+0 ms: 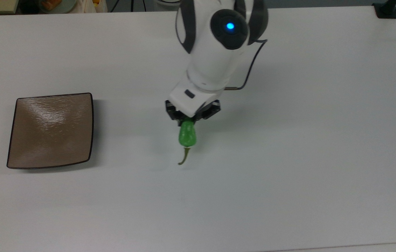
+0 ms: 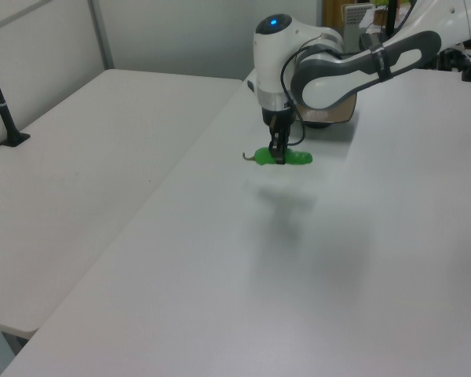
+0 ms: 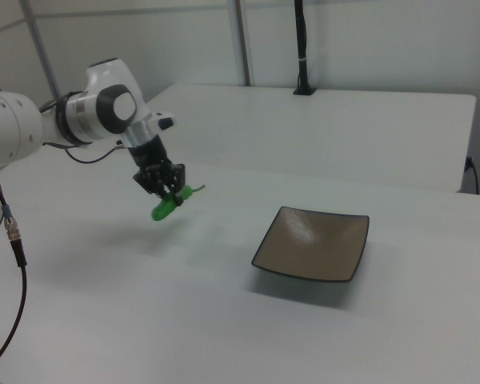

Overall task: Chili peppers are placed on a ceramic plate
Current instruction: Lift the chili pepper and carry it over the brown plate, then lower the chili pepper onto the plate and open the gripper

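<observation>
One pincer (image 1: 186,122) carrying pepper (image 1: 187,135) aloft

white tables (image 1: 324,175), pale partition walls (image 2: 204,31)

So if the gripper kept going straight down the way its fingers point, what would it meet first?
Probably bare table. The gripper, shut on the chili pepper, hangs above open tabletop, well short of the ceramic plate; its exact height is unclear.

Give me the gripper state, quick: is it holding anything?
Gripper: shut on the pepper, carried above the table, not yet at the plate.
</observation>
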